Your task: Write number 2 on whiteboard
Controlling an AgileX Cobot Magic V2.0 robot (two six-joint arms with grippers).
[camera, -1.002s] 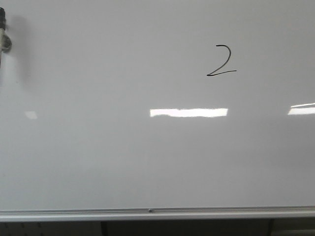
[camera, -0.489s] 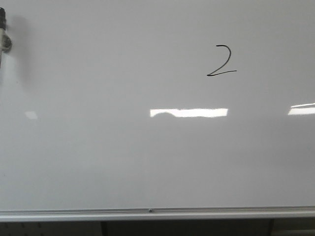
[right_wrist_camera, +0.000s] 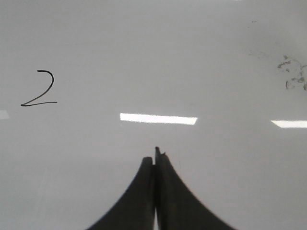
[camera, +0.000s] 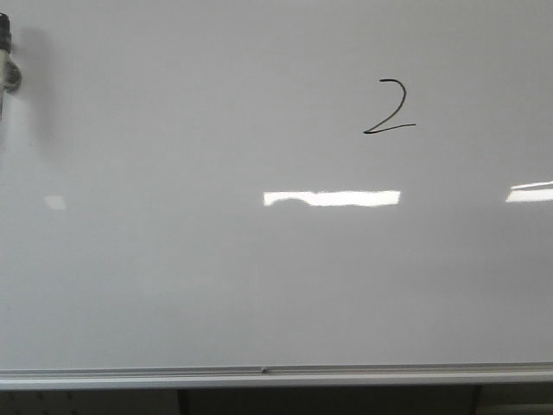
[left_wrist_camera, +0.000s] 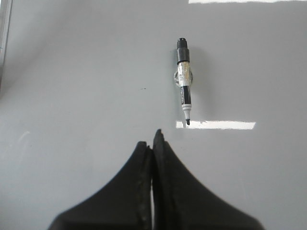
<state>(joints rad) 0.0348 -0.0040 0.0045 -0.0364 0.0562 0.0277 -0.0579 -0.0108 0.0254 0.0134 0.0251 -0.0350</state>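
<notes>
A thin black number 2 (camera: 389,107) is drawn on the upper right part of the whiteboard (camera: 216,277), which fills the front view. The 2 also shows in the right wrist view (right_wrist_camera: 39,89). A black and white marker (left_wrist_camera: 184,80) lies uncapped on the board in the left wrist view, and its end shows at the front view's left edge (camera: 7,60). My left gripper (left_wrist_camera: 153,140) is shut and empty, a little short of the marker's tip. My right gripper (right_wrist_camera: 154,155) is shut and empty, away from the 2. Neither gripper shows in the front view.
The board's silver frame edge (camera: 259,374) runs along the bottom of the front view. Faint grey smudges (right_wrist_camera: 291,72) mark the board in the right wrist view. Bright light reflections (camera: 332,198) lie on the board.
</notes>
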